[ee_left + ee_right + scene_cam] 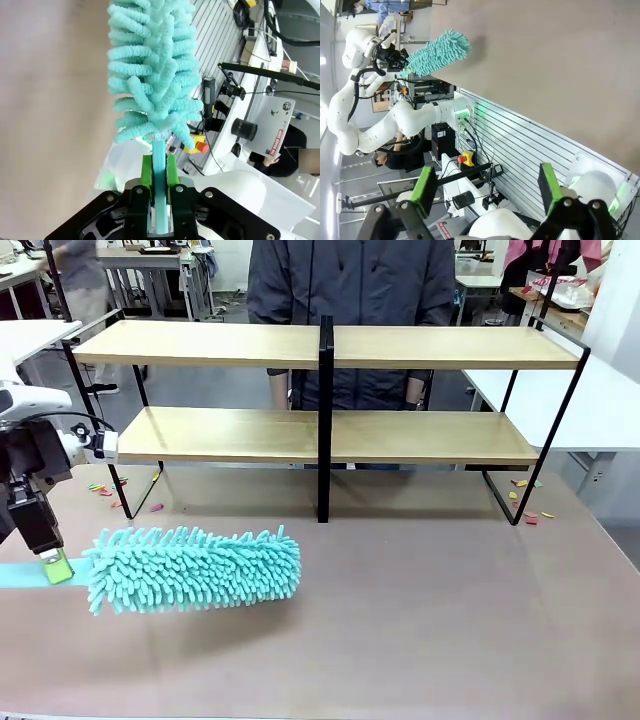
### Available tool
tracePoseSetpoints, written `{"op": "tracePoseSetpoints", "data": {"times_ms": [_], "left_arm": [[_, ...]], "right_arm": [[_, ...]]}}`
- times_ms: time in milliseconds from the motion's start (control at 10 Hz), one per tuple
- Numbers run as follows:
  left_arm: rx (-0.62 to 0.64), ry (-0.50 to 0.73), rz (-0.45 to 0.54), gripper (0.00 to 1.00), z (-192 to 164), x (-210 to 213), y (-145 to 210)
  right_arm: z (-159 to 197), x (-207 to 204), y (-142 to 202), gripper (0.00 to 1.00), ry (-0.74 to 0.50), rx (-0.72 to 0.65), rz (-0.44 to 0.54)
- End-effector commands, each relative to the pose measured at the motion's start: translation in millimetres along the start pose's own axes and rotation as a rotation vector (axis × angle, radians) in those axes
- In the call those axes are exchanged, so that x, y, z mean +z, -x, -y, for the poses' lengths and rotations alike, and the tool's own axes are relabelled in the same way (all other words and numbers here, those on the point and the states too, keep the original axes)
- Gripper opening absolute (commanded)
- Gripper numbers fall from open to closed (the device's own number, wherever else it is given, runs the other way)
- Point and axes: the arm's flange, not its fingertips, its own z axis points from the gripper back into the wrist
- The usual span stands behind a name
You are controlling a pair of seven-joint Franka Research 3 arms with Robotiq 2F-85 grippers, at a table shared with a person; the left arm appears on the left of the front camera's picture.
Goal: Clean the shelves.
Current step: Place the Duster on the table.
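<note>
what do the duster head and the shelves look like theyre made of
Duster head: teal chenille-style fingers, probably microfibre, soft and matte, on a flat teal handle that looks plastic. Shelves: pale boards with a wood look, possibly laminate, smooth and matte, in a thin black frame, likely painted metal.

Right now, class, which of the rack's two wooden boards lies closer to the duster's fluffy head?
The lower board. It sits just above the table, nearer the teal duster that the left gripper holds; the upper board runs higher.
</note>
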Motion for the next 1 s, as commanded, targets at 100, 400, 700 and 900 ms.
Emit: {"op": "tracePoseSetpoints", "data": {"times_ms": [100, 400, 700, 900], "left_arm": [[0.016, 0.004, 0.027, 0.12, 2.7, 11.6, 9.8], [0.070, -0.113, 0.084, 1.00, 0.4, 21.6, 14.0], [0.232, -0.375, 0.540, 0.95, 2.1, 66.0, 45.4], [0.232, -0.322, 0.689, 1.00, 15.2, 75.1, 77.5]], "right_arm": [[-1.8, 0.4, -0.4, 1.00, -0.023, 0.015, 0.007], [-1.8, 0.4, -0.4, 1.00, -0.023, 0.015, 0.007], [-1.8, 0.4, -0.4, 1.00, -0.023, 0.015, 0.007], [-1.8, 0.4, -0.4, 1.00, -0.023, 0.015, 0.007]]}}
